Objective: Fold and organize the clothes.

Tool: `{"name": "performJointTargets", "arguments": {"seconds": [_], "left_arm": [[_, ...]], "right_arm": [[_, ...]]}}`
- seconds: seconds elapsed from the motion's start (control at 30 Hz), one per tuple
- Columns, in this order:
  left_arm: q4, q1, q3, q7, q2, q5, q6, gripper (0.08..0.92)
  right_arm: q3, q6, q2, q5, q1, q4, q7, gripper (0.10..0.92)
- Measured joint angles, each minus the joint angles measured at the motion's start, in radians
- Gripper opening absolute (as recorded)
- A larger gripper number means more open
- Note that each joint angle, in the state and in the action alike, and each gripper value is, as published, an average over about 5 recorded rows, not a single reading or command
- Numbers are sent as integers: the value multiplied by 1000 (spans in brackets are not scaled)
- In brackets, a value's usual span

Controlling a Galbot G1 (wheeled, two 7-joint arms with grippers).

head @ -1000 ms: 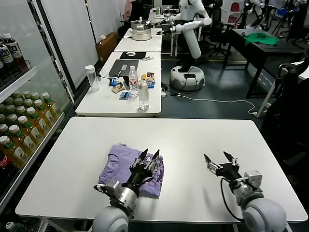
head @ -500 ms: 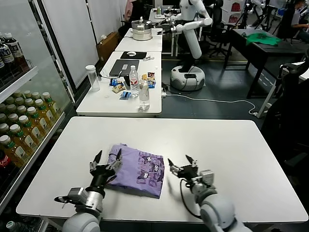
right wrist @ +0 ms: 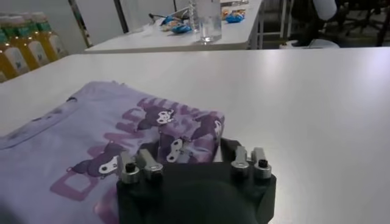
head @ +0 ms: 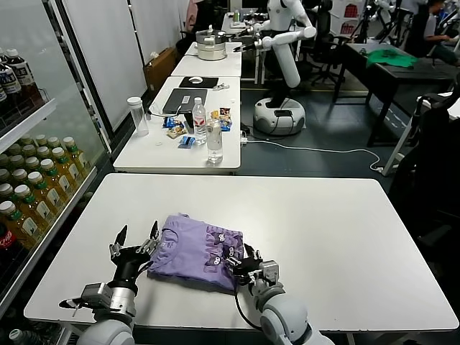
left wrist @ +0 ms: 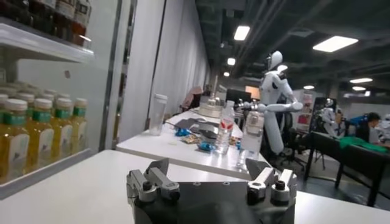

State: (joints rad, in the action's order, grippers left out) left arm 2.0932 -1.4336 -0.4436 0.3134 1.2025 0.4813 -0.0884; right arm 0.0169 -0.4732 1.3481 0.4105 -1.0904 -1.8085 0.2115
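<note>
A: Where's the lavender T-shirt [head: 195, 249]?
B: Folded flat on the white bench [head: 323, 215], near its front edge, dark cartoon prints facing up.
A: And the left claw [head: 134, 244]?
B: Just beside the shirt's left edge, fingers spread wide, gripping nothing.
A: The right claw [head: 243, 261]?
B: At the shirt's front right corner, fingers parted; whether they pinch the fabric, I cannot tell
</note>
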Motion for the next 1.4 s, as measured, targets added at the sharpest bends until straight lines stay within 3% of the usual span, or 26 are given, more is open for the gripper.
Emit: {"name": "performJointTargets", "arguments": {"seconds": [0.53,0.67,0.8,1.13,1.4], "left_arm": [[13,-28,-23,3,-3,-8,7,823],[16,-32,-19,2,-1,-15,8,823],[17,-35,-12,1,2,-23,11,823],[30,-45,2,-5,7,-43,13,823],[47,-63,6,-19,11,-60,17,823]], "right_arm": [[47,-25,-45,-14,110,88,-41,208],[76,-35,-76,-25,151,113,-68,132],[106,-32,-109,-49,186,140,-107,178],[177,74,-167,-108,182,148,-138,469],[273,154,-194,-144,65,54,-145,685]]}}
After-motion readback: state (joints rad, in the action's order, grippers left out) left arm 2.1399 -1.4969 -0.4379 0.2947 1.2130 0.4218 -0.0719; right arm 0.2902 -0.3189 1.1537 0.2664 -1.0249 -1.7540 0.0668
